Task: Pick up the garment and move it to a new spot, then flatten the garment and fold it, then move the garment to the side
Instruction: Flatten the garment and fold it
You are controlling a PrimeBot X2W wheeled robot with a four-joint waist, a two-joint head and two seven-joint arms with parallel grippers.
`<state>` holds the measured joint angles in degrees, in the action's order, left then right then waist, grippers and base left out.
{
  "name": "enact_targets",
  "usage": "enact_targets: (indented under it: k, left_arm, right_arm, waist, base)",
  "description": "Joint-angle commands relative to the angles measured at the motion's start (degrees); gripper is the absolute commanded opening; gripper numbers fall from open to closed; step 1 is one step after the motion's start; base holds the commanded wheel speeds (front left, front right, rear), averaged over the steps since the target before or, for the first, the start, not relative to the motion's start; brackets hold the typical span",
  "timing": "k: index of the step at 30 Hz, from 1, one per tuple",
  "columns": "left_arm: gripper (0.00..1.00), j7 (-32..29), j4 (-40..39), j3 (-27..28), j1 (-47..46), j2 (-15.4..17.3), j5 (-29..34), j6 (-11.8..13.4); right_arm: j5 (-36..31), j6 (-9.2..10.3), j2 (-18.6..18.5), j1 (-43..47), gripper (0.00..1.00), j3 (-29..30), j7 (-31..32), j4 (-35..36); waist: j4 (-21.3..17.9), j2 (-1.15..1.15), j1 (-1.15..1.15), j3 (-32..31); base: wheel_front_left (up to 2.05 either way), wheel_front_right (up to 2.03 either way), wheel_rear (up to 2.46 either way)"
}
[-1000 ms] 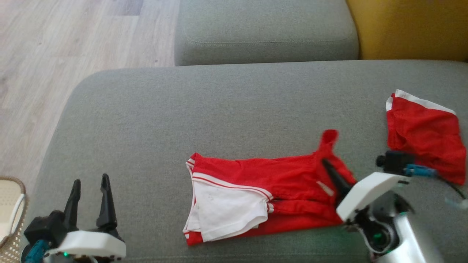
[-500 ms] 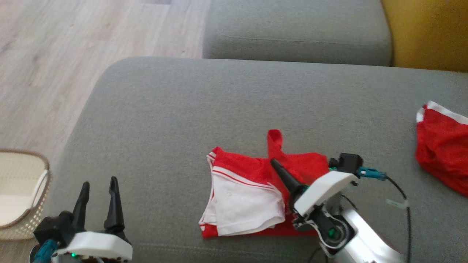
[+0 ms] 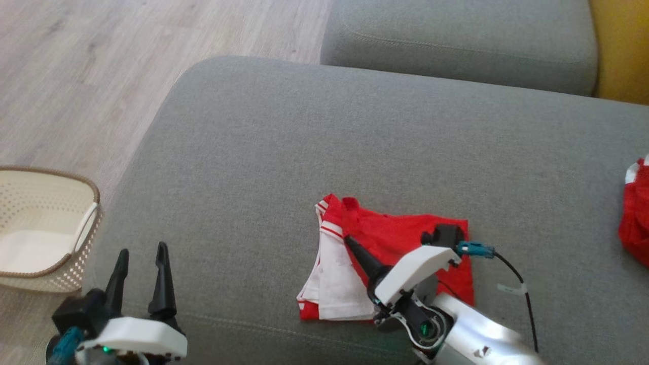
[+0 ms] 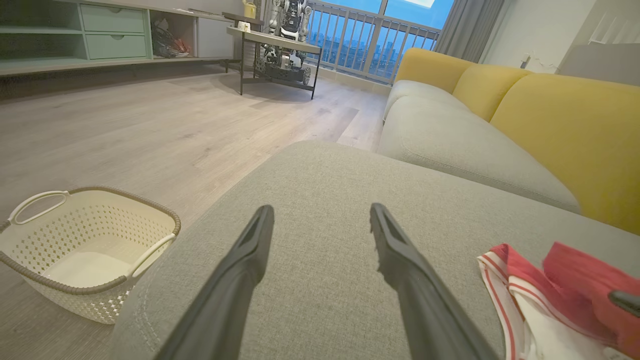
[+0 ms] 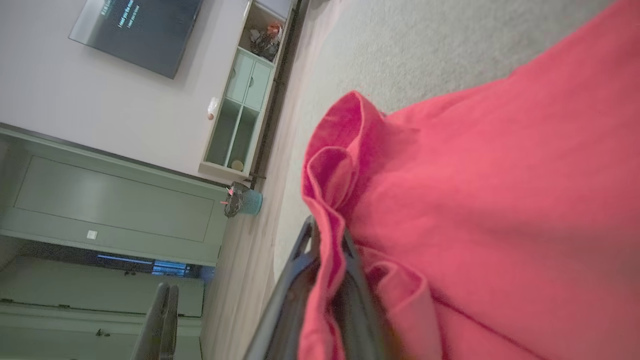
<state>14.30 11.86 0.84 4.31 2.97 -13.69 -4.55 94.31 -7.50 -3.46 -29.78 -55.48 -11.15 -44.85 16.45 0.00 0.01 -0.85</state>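
Over the garment's left half, the right end effector [image 3: 350, 241] pinches a red fold of the garment [image 3: 405, 235], which lies on the grey sofa cushion [image 3: 243, 152], its longer side running left to right. Well left of the garment, the left end effector [image 3: 142, 251] hovers spread and empty, so the right arm is nearer.

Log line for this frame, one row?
phase: fold | right gripper: shut on garment edge | left gripper: open, idle | garment: on sofa cushion
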Motion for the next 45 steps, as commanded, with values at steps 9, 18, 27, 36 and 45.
enact_targets:
  k: [9,18,27,36,45]
  left_arm:
    - [1.0,0.7,-1.2,2.3,-3.2,-0.1,0.3,-0.2]
    - [1.0,0.7,-2.2,3.2,-2.6,-0.1,0.3,0.2]
    - [1.0,0.7,-3.7,2.5,-2.6,-0.1,-0.2,0.9]
    - [1.0,0.7,-5.1,1.5,-2.6,-0.1,-0.8,1.8]
    - [1.0,0.7,-5.2,0.9,-0.8,-0.1,-0.5,2.9]
  right_arm:
    - [11.1,0.01,0.6,-9.1,1.0,-7.5,-3.7,1.6]
    - [1.7,0.01,-0.3,-16.5,1.0,-1.8,-3.8,-9.8]
    - [-18.2,0.01,-7.3,-17.3,1.0,6.2,-3.8,-13.1]
    - [-52.1,0.01,-13.4,-3.1,1.0,31.5,-3.8,1.9]
    - [-86.1,0.01,-0.8,21.7,1.0,57.7,-3.8,28.9]
  waist:
    - [-1.3,0.0,-0.01,0.3]
    - [-5.8,0.0,-0.01,-1.6]
    - [-9.0,0.0,-0.01,-1.9]
    - [-11.0,0.0,-0.01,-1.4]
    - [-11.1,0.0,-0.01,-1.0]
  base:
    - [0.0,0.0,0.0]
    - [0.0,0.0,0.0]
    - [0.0,0.0,0.0]
    - [0.0,0.0,0.0]
    - [0.0,0.0,0.0]
